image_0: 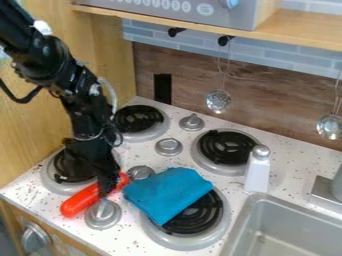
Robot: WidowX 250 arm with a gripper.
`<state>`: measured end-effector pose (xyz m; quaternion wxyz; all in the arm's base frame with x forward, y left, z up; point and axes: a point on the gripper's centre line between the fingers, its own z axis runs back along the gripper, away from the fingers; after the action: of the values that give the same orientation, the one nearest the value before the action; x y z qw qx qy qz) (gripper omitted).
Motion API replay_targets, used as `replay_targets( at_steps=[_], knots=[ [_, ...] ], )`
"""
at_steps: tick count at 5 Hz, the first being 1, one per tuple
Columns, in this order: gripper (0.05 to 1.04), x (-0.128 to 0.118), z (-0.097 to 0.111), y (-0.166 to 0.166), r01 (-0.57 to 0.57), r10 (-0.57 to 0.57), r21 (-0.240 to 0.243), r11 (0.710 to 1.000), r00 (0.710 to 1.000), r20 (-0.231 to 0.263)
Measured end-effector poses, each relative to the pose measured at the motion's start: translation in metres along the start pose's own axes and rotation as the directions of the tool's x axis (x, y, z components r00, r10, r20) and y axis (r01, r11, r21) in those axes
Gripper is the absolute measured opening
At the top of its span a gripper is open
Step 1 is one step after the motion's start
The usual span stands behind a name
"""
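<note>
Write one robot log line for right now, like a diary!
gripper at long red thing | blue cloth partly over burner | silver knob beside red thing

A white speckled countertop (137, 245) carries four black coil burners (230, 146) set around a blue cloth (168, 192), which partly covers the nearest one. Round grey knobs (168, 146) stand left of and behind the cloth, and a long red thing (79, 201) is just left of it. To its right are a white bottle-shaped thing (257, 172) and a grey sink (294, 212).
</note>
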<state>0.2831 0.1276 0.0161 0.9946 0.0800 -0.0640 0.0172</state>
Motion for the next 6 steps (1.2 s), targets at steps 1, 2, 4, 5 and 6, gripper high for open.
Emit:
replay_targets(
  at_steps=[1,2,4,5,6],
  knots=[
    [1.001,-0.004,-0.008,0.004,-0.014,0.014,0.034,0.999,1.0,-0.003],
    [1.001,-0.005,-0.013,0.006,-0.02,0.02,0.044,0.999,1.0,-0.005],
    [1.001,-0.008,-0.022,0.009,-0.029,0.031,0.061,0.998,0.999,-0.035],
    [0.979,-0.008,-0.023,0.009,-0.026,0.028,0.063,0.998,0.999,-0.031],
    [0.845,-0.012,-0.032,0.012,-0.04,0.043,0.075,0.996,0.998,-0.035]
  ],
)
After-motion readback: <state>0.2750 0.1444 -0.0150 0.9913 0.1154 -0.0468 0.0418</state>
